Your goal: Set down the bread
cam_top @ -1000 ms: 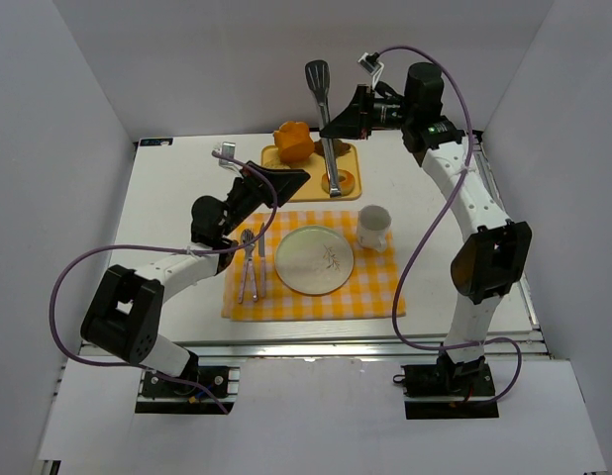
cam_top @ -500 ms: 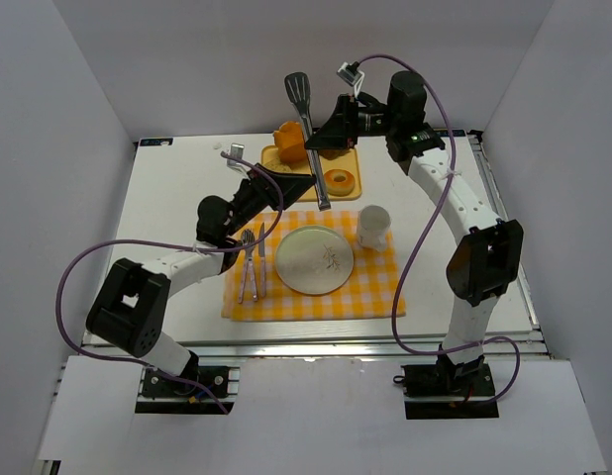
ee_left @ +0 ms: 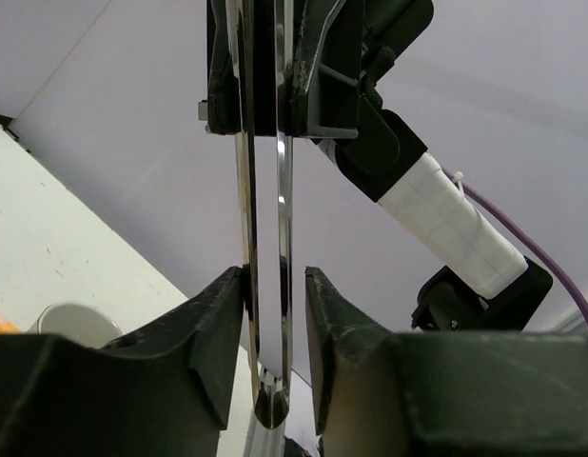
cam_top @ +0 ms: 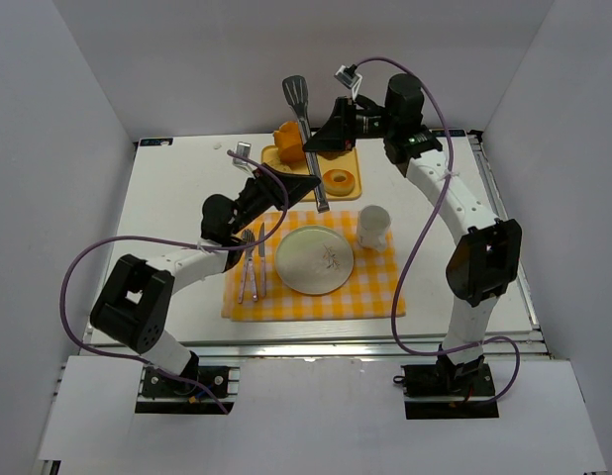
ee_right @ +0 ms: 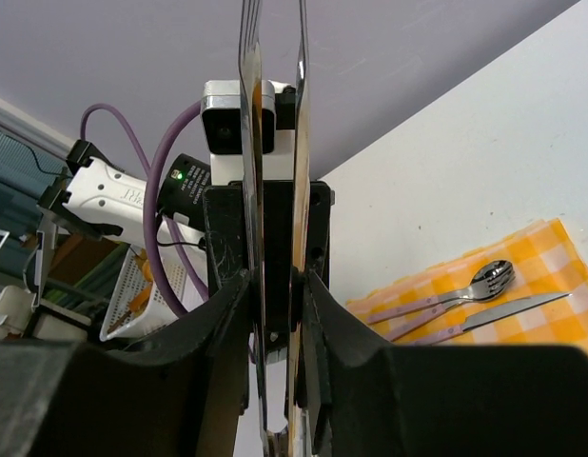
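The bread sits on the tray. Metal tongs (cam_top: 297, 94) hang tilted over the orange tray (cam_top: 357, 170), spatula-shaped tips up and hinge end down. My right gripper (cam_top: 322, 139) is shut on the middle of the tongs; in its wrist view the gripper (ee_right: 275, 281) presses both tong arms (ee_right: 299, 95). My left gripper (cam_top: 304, 184) reaches in from the left at the tongs' lower end. In the left wrist view the gripper (ee_left: 275, 276) has narrowed round the two steel arms (ee_left: 284, 190) just above the hinge, its left pad (ee_left: 232, 295) touching.
On the tray sit a chunky orange loaf (cam_top: 289, 139) and a ring donut (cam_top: 338, 180). A yellow checked cloth (cam_top: 375, 287) carries a white plate (cam_top: 314, 259), a white mug (cam_top: 373, 226), and a fork and knife (cam_top: 251, 262). White walls enclose the table.
The right arm carried the tongs leftward and tilted them. The left gripper moved up to the tongs' lower end and its jaws narrowed round it.
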{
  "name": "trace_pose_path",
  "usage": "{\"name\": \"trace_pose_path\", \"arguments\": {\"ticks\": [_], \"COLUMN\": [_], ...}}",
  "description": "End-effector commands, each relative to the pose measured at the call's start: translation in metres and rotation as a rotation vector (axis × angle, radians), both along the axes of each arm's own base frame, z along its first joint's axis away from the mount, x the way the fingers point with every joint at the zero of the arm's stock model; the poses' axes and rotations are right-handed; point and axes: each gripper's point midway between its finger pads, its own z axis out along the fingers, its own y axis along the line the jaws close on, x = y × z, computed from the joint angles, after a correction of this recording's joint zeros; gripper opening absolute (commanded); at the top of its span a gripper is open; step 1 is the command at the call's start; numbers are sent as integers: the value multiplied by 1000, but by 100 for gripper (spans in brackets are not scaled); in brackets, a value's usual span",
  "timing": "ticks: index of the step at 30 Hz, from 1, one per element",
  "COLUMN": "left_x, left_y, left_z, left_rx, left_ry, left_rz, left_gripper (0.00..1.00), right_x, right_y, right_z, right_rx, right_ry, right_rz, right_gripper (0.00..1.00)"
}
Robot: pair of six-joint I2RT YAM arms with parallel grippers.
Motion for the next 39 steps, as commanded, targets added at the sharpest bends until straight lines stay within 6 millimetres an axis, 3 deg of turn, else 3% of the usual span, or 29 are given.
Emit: {"name": "trace_pose_path", "arguments": {"ticks": [1,10,19,34,39], "left_x": [-6,-5,-3,0,-2], "left_y": [-4,-5,-5,-2,-2], "left_z": [17,17,20,29,28], "left_rx": [-25,-29,-16,-10,-15], "left_ry": [-45,-45,-58,-87,-84], "left_rz": [-25,-33,-11,20,17], "left_gripper": [41,23,22,22,22], "right_x": [-17,-20,-26,-40,-39], "right_y": [-4,-5,-8,-15,-15], "right_z": [29,26,20,-12,-8], "right_rx": [41,37,20,-24,-17], "right_ry": [-101,-93,-86,-33,-53], "right_rz": [10,11,12,-4,-12], "right_gripper": [32,37,54,52,47]}}
